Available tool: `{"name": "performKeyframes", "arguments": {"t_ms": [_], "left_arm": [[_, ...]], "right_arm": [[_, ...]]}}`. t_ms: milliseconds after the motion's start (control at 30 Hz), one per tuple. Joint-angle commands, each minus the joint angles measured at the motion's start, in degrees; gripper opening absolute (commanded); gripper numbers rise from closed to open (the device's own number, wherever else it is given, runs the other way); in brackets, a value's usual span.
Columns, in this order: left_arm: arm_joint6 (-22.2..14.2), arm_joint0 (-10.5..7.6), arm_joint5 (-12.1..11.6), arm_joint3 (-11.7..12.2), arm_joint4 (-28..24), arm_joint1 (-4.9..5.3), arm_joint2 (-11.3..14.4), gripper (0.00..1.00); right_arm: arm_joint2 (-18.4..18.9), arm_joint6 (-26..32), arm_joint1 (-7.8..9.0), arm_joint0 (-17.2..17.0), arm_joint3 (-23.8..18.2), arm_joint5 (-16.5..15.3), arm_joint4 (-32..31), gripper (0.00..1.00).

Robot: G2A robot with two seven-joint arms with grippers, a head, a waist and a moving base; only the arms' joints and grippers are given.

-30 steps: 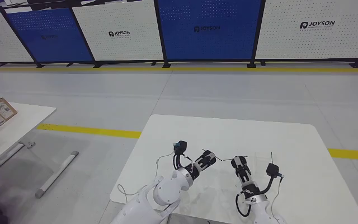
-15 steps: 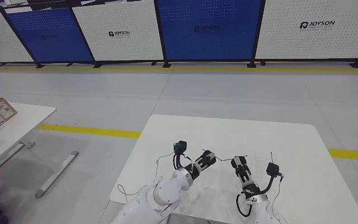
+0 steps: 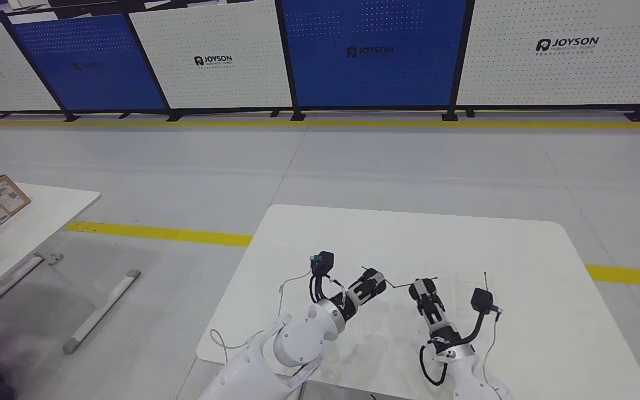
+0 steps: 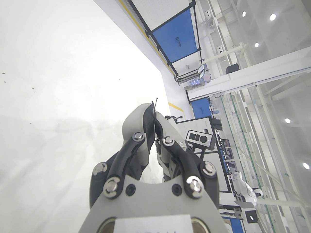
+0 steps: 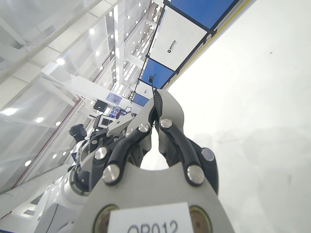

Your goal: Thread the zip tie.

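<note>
A thin black zip tie (image 3: 400,285) spans the short gap between my two grippers, above the white table (image 3: 480,240). My left gripper (image 3: 379,282) is shut on one end of it. In the left wrist view a fine pointed tip of the zip tie (image 4: 156,101) sticks out past the left gripper (image 4: 154,113). My right gripper (image 3: 421,288) is shut on the other end. The right wrist view has the strap and its small square head (image 5: 150,77) rising above the pinched right gripper (image 5: 155,99). The part inside the pads is hidden.
The two arms stand close together near the table's front edge (image 3: 230,355). Bare tabletop lies beyond and to both sides of them. A second white table (image 3: 40,215) stands off to the left across the floor.
The right arm has shifted slightly left, toward the left gripper. The left arm has kept still. Both grippers have stayed shut on the zip tie.
</note>
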Motion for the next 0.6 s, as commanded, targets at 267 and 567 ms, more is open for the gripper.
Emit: {"name": "performKeyframes", "arguments": {"t_ms": [267, 567], "left_arm": [[0.00, 0.00, 0.00, 0.00, 0.00, 0.00, 0.00, 0.00], [0.00, 0.00, 0.00, 0.00, 0.00, 0.00, 0.00, 0.00]], "right_arm": [[-0.39, 0.46, -0.25, 0.22, 0.89, -1.02, -0.38, 0.00], [-0.39, 0.46, -0.25, 0.22, 0.89, -1.02, -0.38, 0.00]]}}
